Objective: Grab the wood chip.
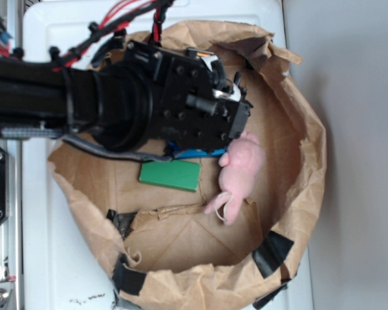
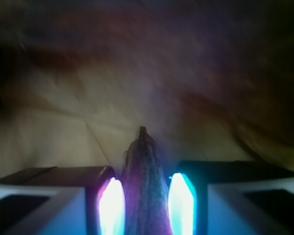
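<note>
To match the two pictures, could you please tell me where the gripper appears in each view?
Exterior: gripper centre, under the black arm, just above the green block.
Wrist: bottom edge, its fingers closed on a dark tapered piece.
Shared landmark: the brown paper.

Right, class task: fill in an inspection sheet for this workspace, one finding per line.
Surface: crumpled brown paper liner on a white table.
Job's things: dark tapered piece, probably the wood chip; wrist view blurred.
Clutter: green block; pink plush toy.
Grippers: gripper closed around the dark tapered piece.
Cables: red and black wires along the arm.
Surroundings: black tape on the liner rim; grey wall.
</note>
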You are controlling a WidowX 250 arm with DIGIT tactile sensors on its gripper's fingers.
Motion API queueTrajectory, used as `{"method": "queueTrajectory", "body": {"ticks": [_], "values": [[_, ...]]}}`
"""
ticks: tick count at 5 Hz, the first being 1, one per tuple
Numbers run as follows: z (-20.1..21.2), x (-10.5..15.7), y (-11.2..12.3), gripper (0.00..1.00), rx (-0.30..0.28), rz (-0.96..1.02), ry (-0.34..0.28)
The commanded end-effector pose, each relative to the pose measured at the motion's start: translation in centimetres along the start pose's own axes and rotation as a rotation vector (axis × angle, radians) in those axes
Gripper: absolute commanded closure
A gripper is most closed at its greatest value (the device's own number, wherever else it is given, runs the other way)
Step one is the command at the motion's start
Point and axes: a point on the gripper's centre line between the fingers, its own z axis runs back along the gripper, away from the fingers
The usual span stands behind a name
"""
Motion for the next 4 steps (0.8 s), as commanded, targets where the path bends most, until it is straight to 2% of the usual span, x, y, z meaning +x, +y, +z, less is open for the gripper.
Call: {"method": "queueTrajectory", "body": {"ticks": [1,2,3,4], "values": [[6.2,3.3,0.3,1.0,-0.109,-0.059,0.116],[9.1,3.8,0.6,1.0,-0.112,-0.123,0.178],[11.7,4.2,1.7,1.0,-0.155,-0.166,0.218],[13.1,3.6,2.6,1.0,-0.23,-0.241,0.237]]}}
